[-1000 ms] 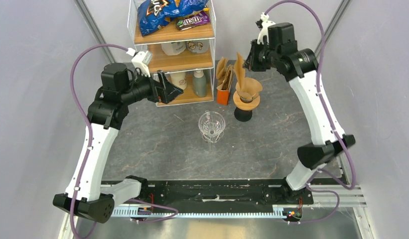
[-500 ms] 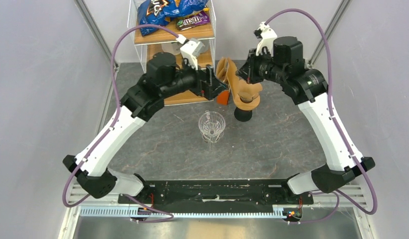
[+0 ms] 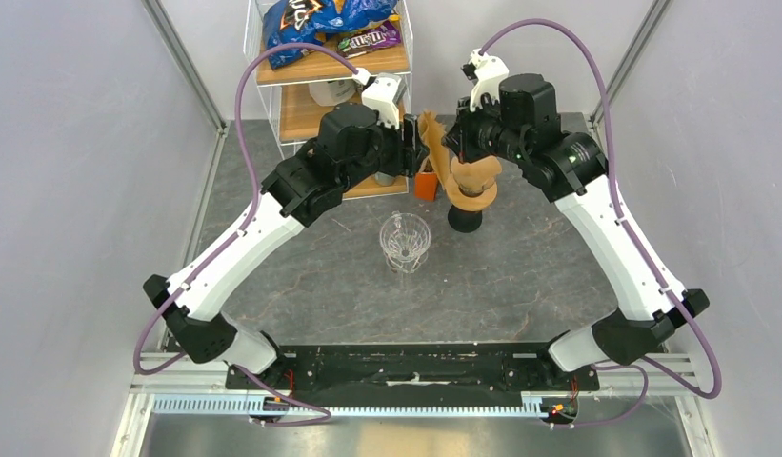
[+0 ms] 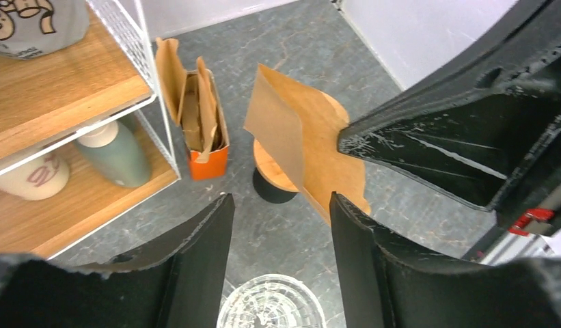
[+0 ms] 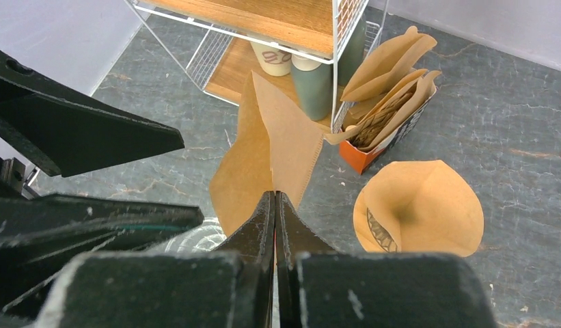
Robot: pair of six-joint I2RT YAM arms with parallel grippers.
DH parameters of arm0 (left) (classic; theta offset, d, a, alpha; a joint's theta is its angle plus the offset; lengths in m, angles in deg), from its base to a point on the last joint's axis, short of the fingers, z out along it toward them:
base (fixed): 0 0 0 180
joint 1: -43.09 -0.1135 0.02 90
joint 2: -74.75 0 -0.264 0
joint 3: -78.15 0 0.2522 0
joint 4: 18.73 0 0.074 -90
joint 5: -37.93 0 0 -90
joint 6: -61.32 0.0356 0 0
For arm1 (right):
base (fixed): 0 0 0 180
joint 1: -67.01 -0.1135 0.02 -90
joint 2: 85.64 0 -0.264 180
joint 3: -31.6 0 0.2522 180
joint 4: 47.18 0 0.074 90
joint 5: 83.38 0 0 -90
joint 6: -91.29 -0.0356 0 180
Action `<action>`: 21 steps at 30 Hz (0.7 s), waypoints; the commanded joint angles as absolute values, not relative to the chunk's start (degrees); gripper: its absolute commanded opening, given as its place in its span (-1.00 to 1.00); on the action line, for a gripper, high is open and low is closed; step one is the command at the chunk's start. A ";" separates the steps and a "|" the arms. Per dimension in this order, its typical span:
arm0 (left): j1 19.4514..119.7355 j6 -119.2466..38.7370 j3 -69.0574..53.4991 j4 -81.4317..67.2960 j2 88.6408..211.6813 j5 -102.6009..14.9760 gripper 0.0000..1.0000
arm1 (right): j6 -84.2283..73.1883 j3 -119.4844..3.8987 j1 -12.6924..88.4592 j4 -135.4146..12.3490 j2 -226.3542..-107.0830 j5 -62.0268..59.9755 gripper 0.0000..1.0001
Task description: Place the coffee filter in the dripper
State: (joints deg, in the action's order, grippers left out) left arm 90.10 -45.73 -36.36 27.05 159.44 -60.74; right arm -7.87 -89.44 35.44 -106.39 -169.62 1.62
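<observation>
We are looking down on a grey stone-patterned table (image 3: 301,276) where two robot arms are reaching in toward each other near the far edge. The right gripper (image 5: 275,199) is pinching a brown paper coffee filter (image 5: 270,147) by its side edge. Its two fingers are pressing flat together on the paper, and the filter is sticking out sideways from them, folded and partly fanned, in the air above the table.

The left gripper (image 4: 281,198) is pointing at that filter from the other side with its fingers standing apart and nothing between them. Whether it is touching the paper we cannot tell.

The glass dripper (image 3: 404,240) is sitting upright and bare in the middle of the table, nearer the arm bases than the filter and well below it. The filter is not in it yet.

Just beyond the held filter, a tan cone (image 5: 421,205) is resting on a dark base, and an orange box (image 4: 208,160) stuffed with more brown filters is standing beside it, by the foot of a wire rack (image 3: 249,57) (wooden shelves, holding bottles, cups and snack bags).
</observation>
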 commanded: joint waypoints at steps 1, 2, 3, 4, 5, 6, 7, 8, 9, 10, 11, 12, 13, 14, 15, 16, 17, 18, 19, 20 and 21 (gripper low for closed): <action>90.29 -46.09 -39.40 27.71 160.51 -65.70 0.20 | -6.76 -91.76 34.68 -103.74 -169.97 3.02 -1.00; 90.29 -46.37 -39.41 27.81 160.68 -65.70 0.19 | -6.78 -91.76 34.61 -103.72 -170.01 3.02 -1.00; 90.33 -46.55 -39.49 28.05 160.94 -65.55 0.17 | -6.63 -91.80 34.42 -103.72 -170.09 2.95 -1.00; 90.29 -46.64 -39.50 28.15 161.17 -65.28 0.13 | -6.46 -91.85 34.25 -103.82 -170.10 2.96 -1.00; 90.29 -46.90 -39.44 28.26 161.29 -65.41 0.08 | -6.32 -91.93 34.10 -103.82 -170.11 3.00 -1.00; 90.29 -47.20 -39.40 28.37 161.45 -65.41 0.06 | -6.27 -92.01 33.93 -103.83 -170.11 2.87 -1.00; 90.29 -47.22 -39.49 28.42 161.66 -65.26 0.05 | -6.25 -92.10 33.83 -103.81 -170.14 2.78 -1.00; 90.29 -47.30 -39.50 28.43 161.80 -65.54 0.06 | -6.10 -92.19 33.62 -103.90 -170.19 2.76 -1.00; 90.29 -47.54 -39.50 28.43 161.93 -65.77 0.05 | -5.90 -92.20 33.44 -103.91 -170.12 2.87 -1.00; 90.29 -47.71 -39.64 28.60 161.99 -65.93 0.05 | -5.26 -92.20 32.93 -103.92 -170.10 3.15 -1.00; 90.18 -48.44 -39.75 28.62 161.93 -65.96 0.08 | -4.58 -92.20 32.48 -104.05 -170.21 3.84 -1.00; 89.97 -48.93 -39.37 27.89 161.20 -64.08 0.21 | -4.36 -92.15 32.15 -104.17 -170.20 4.43 -1.00; 89.94 -49.04 -38.08 25.91 159.89 -62.25 0.31 | -4.17 -92.07 32.05 -104.17 -170.19 4.80 -1.00; 89.94 -49.06 -36.42 23.21 158.51 -60.51 0.34 | -3.85 -91.95 32.01 -104.16 -170.11 5.08 -1.00; 89.94 -49.26 -34.53 21.10 157.21 -59.82 0.37 | -3.83 -91.85 31.88 -104.16 -170.12 5.29 -1.00; 89.94 -49.45 -33.91 20.20 156.70 -59.91 0.37 | -4.01 -91.86 31.91 -104.03 -170.10 5.23 -1.00; 89.95 -49.60 -34.33 20.80 157.07 -60.53 0.36 | -4.20 -91.93 31.88 -103.94 -170.02 5.06 -1.00; 89.96 -49.96 -35.71 22.67 157.91 -61.84 0.31 | -4.36 -91.93 31.79 -103.68 -169.97 4.87 -1.00; 89.94 -50.25 -36.90 24.61 159.19 -63.27 0.25 | -4.41 -91.93 31.67 -103.45 -169.94 4.86 -1.00; 89.81 -50.74 -37.80 26.42 160.27 -64.44 0.20 | -4.44 -92.13 31.51 -103.30 -169.96 4.77 -1.00; 89.62 -51.05 -38.00 27.29 160.68 -64.72 0.17 | -4.48 -92.34 31.48 -103.22 -169.93 4.77 -1.00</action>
State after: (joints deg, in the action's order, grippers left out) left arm 90.05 -47.92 -35.18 26.21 159.70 -62.23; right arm -5.05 -89.88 31.94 -105.89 -170.08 3.78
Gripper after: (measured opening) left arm 0.616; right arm 0.007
